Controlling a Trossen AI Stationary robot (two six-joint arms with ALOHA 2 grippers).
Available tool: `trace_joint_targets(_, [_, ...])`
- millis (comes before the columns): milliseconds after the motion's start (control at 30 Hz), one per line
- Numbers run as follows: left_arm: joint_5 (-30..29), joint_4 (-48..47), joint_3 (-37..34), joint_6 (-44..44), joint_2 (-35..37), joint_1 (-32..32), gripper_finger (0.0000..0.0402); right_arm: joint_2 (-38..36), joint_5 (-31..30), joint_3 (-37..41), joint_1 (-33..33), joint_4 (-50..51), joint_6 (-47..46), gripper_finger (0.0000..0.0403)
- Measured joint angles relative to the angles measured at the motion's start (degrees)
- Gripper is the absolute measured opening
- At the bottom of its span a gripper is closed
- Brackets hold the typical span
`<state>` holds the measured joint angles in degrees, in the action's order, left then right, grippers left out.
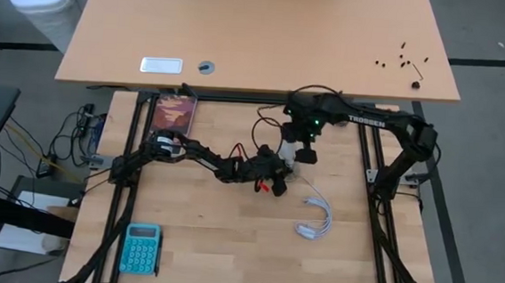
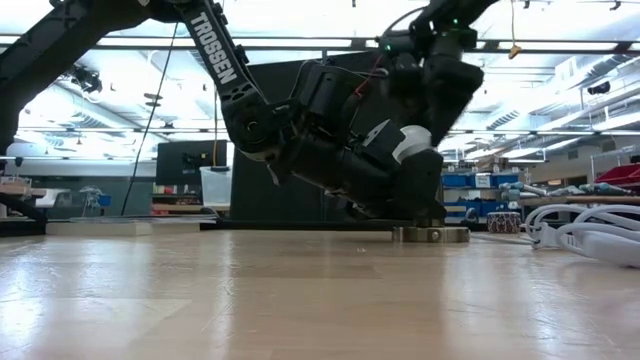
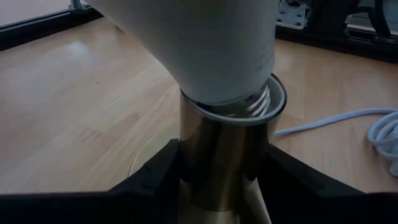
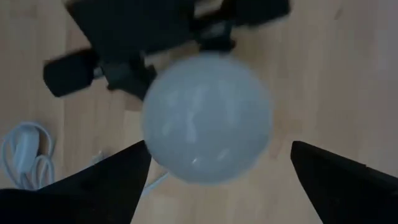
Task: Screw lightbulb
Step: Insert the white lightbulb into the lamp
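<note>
A brass socket (image 3: 221,149) stands upright near the table's middle on its round foot (image 2: 430,234). The white lightbulb (image 3: 205,50) sticks into the socket's mouth by its silvery screw base (image 3: 260,104), with some threads showing, and seems to lean a little. My left gripper (image 1: 273,171) comes in low from the table's left and is shut on the socket. My right gripper (image 4: 217,149) hangs above the bulb's dome (image 4: 208,118), pointing down and open; its fingers stand wide on either side of the dome and touch nothing. My left gripper pinches the socket's brass barrel (image 3: 199,162) between its two fingers, one on each side, below the white rim. The fingers come nearly level from the table's left, slanting a little downward. The socket stays upright with its foot on the table.
A white cable with a switch (image 1: 314,219) lies coiled to the right of the socket, nearer the front edge. A teal calculator (image 1: 141,247) sits at the near left and a book (image 1: 174,114) at the far left. A second table (image 1: 260,35) stands beyond.
</note>
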<state>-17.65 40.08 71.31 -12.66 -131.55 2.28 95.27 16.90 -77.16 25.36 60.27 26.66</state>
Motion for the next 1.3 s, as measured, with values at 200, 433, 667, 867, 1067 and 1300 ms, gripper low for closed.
trace_joint_targets(200, [0.61,0.06,-0.02,0.06,-0.02,0.01,0.0177,0.32,0.91,-2.41,-2.06,-0.61,4.21,0.0386])
trace_joint_targets(433, [0.75,0.06,-0.02,0.06,-0.02,0.00,0.0177,2.17,-0.89,-2.33,-4.89,0.00,5.08,0.0384])
trace_joint_targets(667, [0.77,-0.18,-0.02,0.00,-0.04,0.00,0.0177,4.07,-4.40,-2.34,-7.33,-0.60,6.96,0.0383])
trace_joint_targets(867, [0.77,-0.14,-0.02,-0.83,-0.04,-0.02,0.0177,5.45,-5.52,-2.45,-8.36,-1.44,7.62,0.0373])
trace_joint_targets(1067, [0.72,-0.22,-0.02,-0.99,-0.04,-0.02,0.0177,6.94,-7.46,-2.46,-9.57,-1.79,7.61,0.0372])
trace_joint_targets(1300, [0.52,-0.20,-0.02,-1.05,-0.04,0.02,0.0177,6.79,-9.37,-2.46,-9.94,-2.39,7.62,0.0317])
